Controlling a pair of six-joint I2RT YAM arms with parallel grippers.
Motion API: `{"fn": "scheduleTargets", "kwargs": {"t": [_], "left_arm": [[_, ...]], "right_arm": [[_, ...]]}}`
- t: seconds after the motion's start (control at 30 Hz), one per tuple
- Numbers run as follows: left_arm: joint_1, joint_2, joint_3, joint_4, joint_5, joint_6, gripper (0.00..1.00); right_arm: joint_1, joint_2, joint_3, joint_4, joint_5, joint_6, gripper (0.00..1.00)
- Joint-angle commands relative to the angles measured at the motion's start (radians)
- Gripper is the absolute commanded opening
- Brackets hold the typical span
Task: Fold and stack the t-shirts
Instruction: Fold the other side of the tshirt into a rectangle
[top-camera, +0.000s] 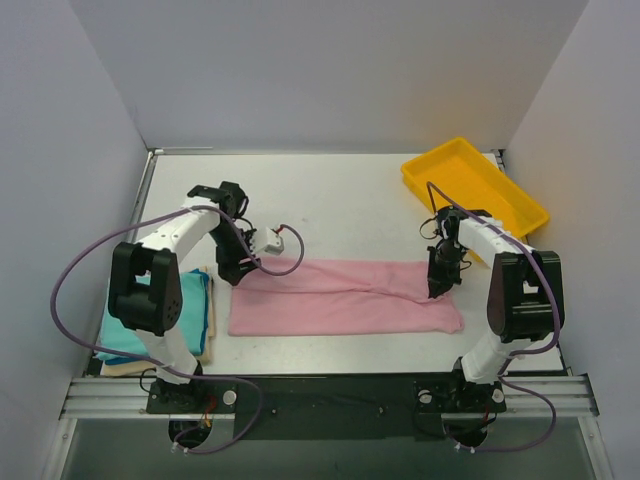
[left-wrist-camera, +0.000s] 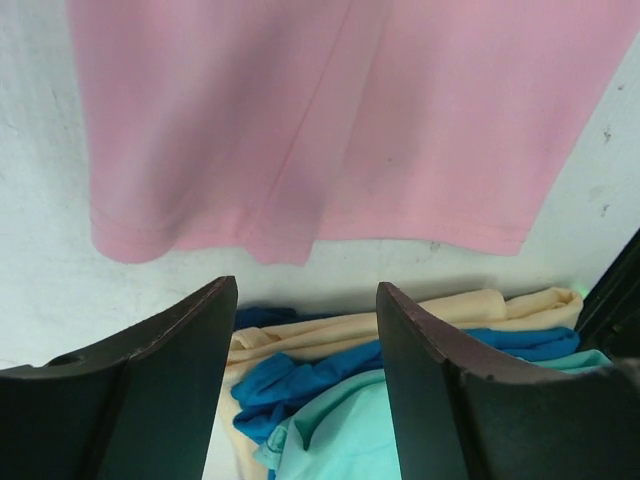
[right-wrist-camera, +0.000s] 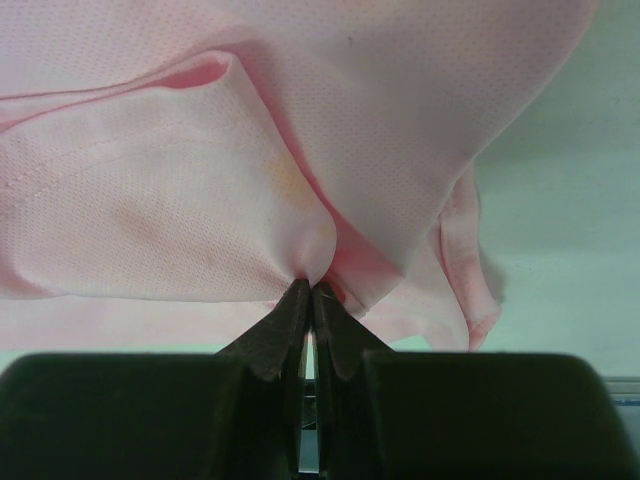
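Note:
The light pink t-shirt (top-camera: 340, 298) lies folded lengthwise across the table middle. My right gripper (top-camera: 437, 291) is shut on a fold of it near its right end; in the right wrist view the pinched pink cloth (right-wrist-camera: 250, 180) bunches at my closed tips (right-wrist-camera: 312, 290). My left gripper (top-camera: 236, 272) is open and empty, just above the shirt's left edge. In the left wrist view the pink shirt (left-wrist-camera: 340, 120) fills the top. The teal shirt (left-wrist-camera: 380, 430) and the cream shirt (left-wrist-camera: 360, 330) show between my fingers (left-wrist-camera: 170, 370). They lie stacked at the table's near left (top-camera: 185, 310).
A rigid yellow tray (top-camera: 472, 184) stands at the back right corner. A blue cloth (left-wrist-camera: 300, 385) lies in the stack between the cream and teal. White walls enclose the table on the left, back and right. Purple cables loop off both arms.

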Motion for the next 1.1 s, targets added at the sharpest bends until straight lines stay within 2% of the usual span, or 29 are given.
{"fn": "scheduleTargets", "kwargs": {"t": [0.0,0.2,0.53,0.67,0.7,0.8,0.87,0.9,1.0,1.07], "left_arm": [[-0.035,0.034,0.011,0.086,-0.005,-0.009,0.68],[-0.034,0.154,0.122,0.072,0.049,-0.055,0.68],[-0.04,0.16,0.019,0.071,0.015,0.003,0.66],[-0.043,0.158,0.009,0.067,0.02,-0.009,0.49],[-0.043,0.155,0.002,0.074,0.017,-0.01,0.37],[-0.04,0.154,0.021,0.078,0.015,-0.032,0.1],[-0.038,0.152,0.059,0.042,0.032,-0.044,0.07],[-0.038,0.149,0.091,0.029,0.039,-0.05,0.0],[-0.031,0.132,0.143,-0.005,0.044,-0.093,0.0],[-0.018,0.106,0.166,0.029,0.04,-0.13,0.0]], "right_arm": [[0.007,-0.011,0.009,-0.038,0.025,0.002,0.0],[0.009,-0.019,-0.005,-0.037,0.03,-0.003,0.0],[0.009,-0.031,-0.006,-0.037,0.04,-0.003,0.0],[0.009,-0.033,0.011,-0.04,0.04,-0.004,0.0],[0.009,-0.034,0.018,-0.041,0.042,-0.006,0.0],[0.009,-0.036,0.031,-0.047,0.043,-0.009,0.0],[0.009,-0.036,0.037,-0.053,0.045,-0.013,0.0],[0.009,-0.037,0.041,-0.06,0.046,-0.015,0.0],[0.006,-0.04,0.061,-0.069,0.045,-0.021,0.0],[-0.007,-0.04,0.106,-0.075,0.028,-0.029,0.0]]}}
